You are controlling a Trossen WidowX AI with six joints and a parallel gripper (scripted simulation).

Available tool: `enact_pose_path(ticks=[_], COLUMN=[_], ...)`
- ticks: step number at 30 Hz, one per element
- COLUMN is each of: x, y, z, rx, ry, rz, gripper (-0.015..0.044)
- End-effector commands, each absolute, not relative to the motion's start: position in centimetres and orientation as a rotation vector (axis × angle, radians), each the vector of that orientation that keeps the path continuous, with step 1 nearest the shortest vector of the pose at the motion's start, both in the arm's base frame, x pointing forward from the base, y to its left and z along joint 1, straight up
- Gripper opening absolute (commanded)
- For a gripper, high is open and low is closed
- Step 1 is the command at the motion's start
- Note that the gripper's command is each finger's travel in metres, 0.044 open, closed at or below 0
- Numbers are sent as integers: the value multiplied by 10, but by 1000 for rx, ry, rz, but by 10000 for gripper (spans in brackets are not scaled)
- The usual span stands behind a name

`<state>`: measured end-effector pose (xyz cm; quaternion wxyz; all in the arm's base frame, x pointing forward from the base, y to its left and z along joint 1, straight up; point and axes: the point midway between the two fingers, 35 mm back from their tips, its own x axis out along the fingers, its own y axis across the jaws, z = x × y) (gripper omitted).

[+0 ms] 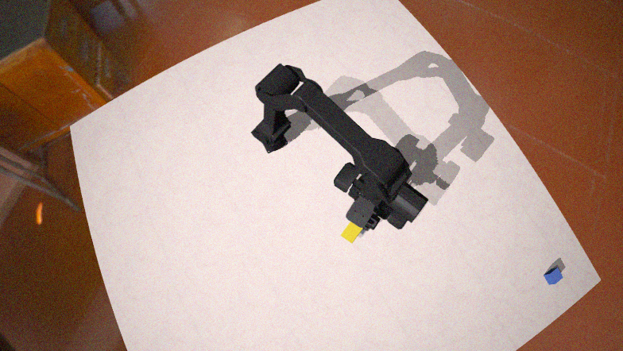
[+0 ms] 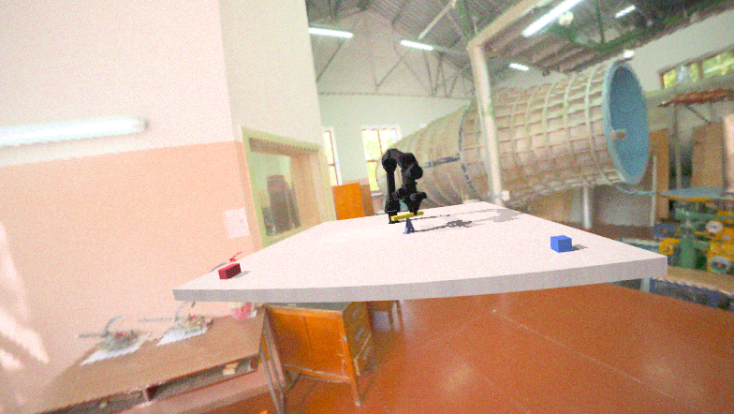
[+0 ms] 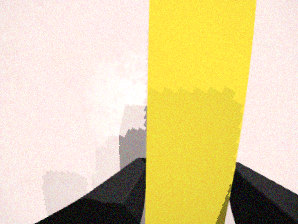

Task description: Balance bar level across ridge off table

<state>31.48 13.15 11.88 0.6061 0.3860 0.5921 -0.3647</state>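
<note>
The yellow bar (image 1: 350,233) (image 2: 400,217) (image 3: 200,55) lies across the top of the blue ridge (image 2: 408,228), clear of the table in the exterior view. It looks close to level there; a slight tilt cannot be ruled out. The ridge is hidden in the top view and in the wrist view. My gripper (image 3: 186,169) is slightly open, with one fingertip on each side of the bar and a thin gap showing beside them at the bottom of the wrist view. The gripper and arm cover part of the bar in the top view.
A blue block (image 1: 553,275) (image 2: 560,243) lies near one corner of the white table (image 1: 196,261) (image 2: 359,267). A red block (image 2: 229,271) lies near the table's front left corner in the exterior view. The arm's shadows fall beside the arm.
</note>
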Motion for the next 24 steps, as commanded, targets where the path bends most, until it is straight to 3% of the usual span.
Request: enact_pose_path(ticks=[1,24], x=[315,315], y=[131,131], z=[119,119], rx=[892,892], ry=[1369,1369], rz=[-844,-844], gripper=[171,185])
